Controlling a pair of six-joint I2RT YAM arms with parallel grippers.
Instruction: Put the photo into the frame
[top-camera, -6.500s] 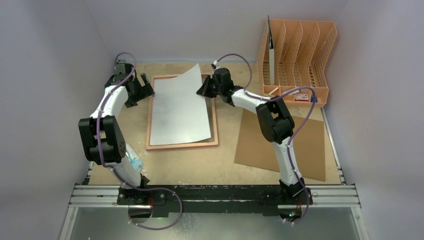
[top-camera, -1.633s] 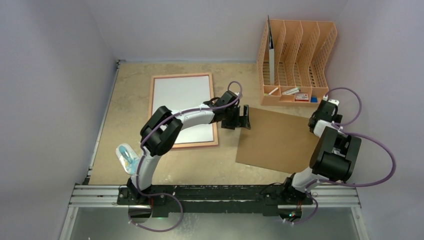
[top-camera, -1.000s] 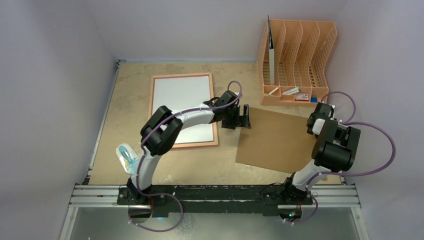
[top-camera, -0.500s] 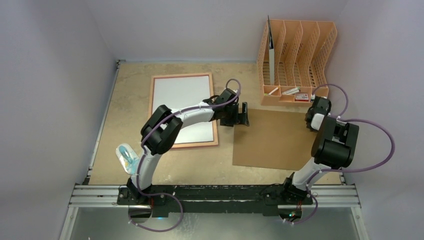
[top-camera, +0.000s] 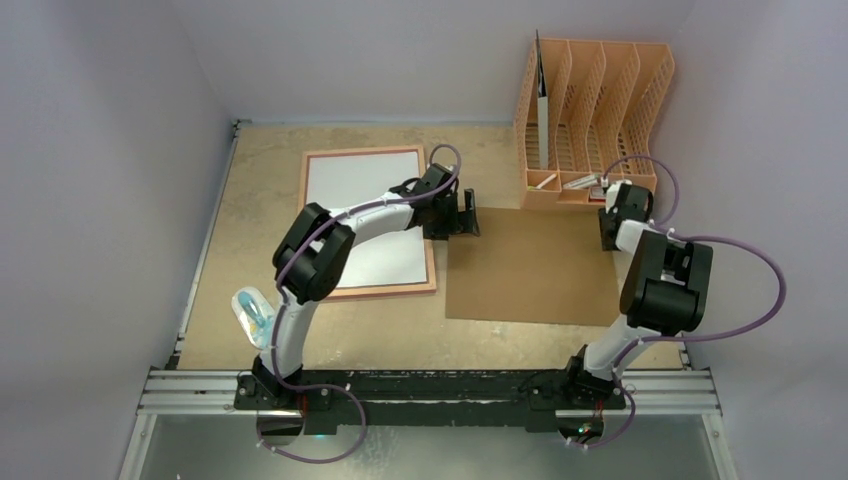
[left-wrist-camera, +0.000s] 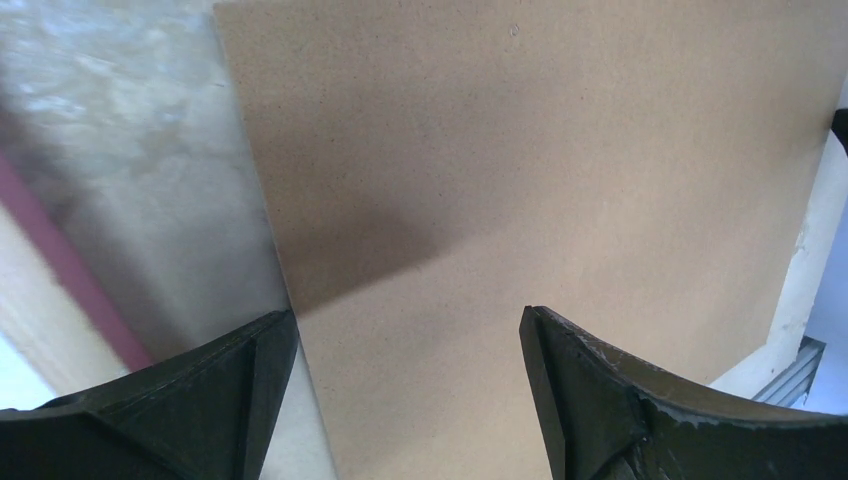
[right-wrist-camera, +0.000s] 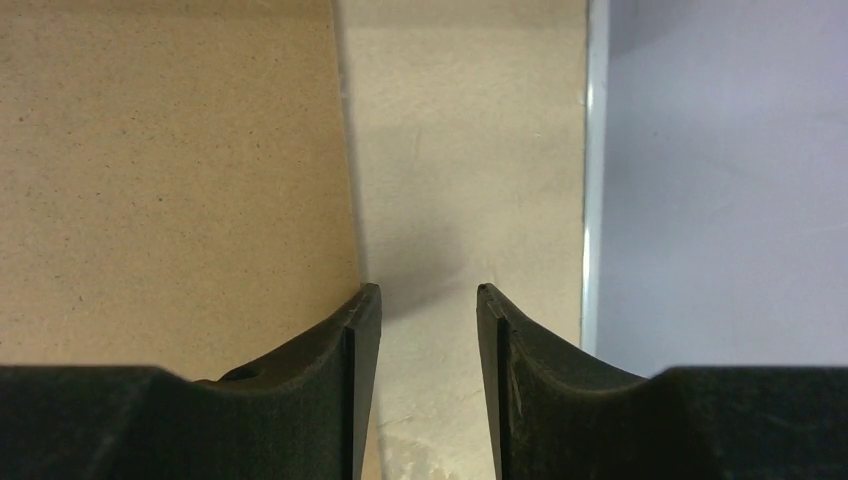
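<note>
The frame (top-camera: 370, 291) lies flat on the left half of the table, and its pink edge (left-wrist-camera: 60, 265) also shows in the left wrist view. The photo (top-camera: 350, 185) rests inside it, white back up, partly hidden by my left arm. My left gripper (top-camera: 466, 213) (left-wrist-camera: 408, 315) is open wide over the back-left corner of the brown backing sheet (top-camera: 535, 265) (left-wrist-camera: 540, 170), holding nothing. My right gripper (top-camera: 607, 238) (right-wrist-camera: 428, 290) is open at the sheet's right edge (right-wrist-camera: 170, 170), with only bare table between its fingers.
An orange file rack (top-camera: 590, 120) stands at the back right, close behind my right gripper, with small items in its front tray. The lilac side wall (right-wrist-camera: 720, 180) is just right of that gripper. A blue-and-white object (top-camera: 255, 315) lies by the left arm's base.
The brown sheet has slid left and squared up beside the frame. Both grippers moved left and toward the back with it. The right jaws have parted further.
</note>
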